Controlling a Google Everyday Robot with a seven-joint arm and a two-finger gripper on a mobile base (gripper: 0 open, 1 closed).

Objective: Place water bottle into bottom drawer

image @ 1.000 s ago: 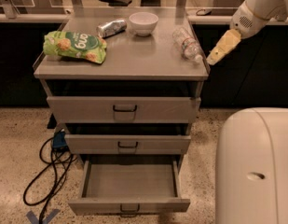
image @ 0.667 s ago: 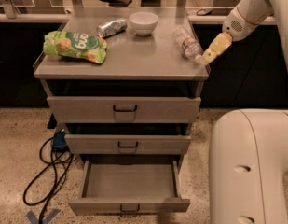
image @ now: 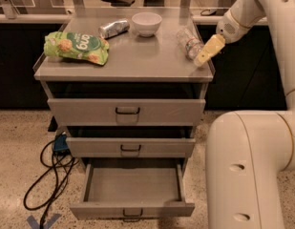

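Claw point(image: 201, 60) beside water bottle point(image: 189, 44) — cabinet top point(image: 137, 58) (grey)

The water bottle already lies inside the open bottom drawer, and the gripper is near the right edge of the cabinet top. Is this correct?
No. The camera view shows the water bottle lying on the cabinet top, beside the gripper, not in the open bottom drawer. The rest is right.

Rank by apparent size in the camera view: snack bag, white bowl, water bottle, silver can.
1. snack bag
2. white bowl
3. water bottle and silver can: look alike, unranked.
The gripper is just right of the bottle, at the cabinet top's right edge.
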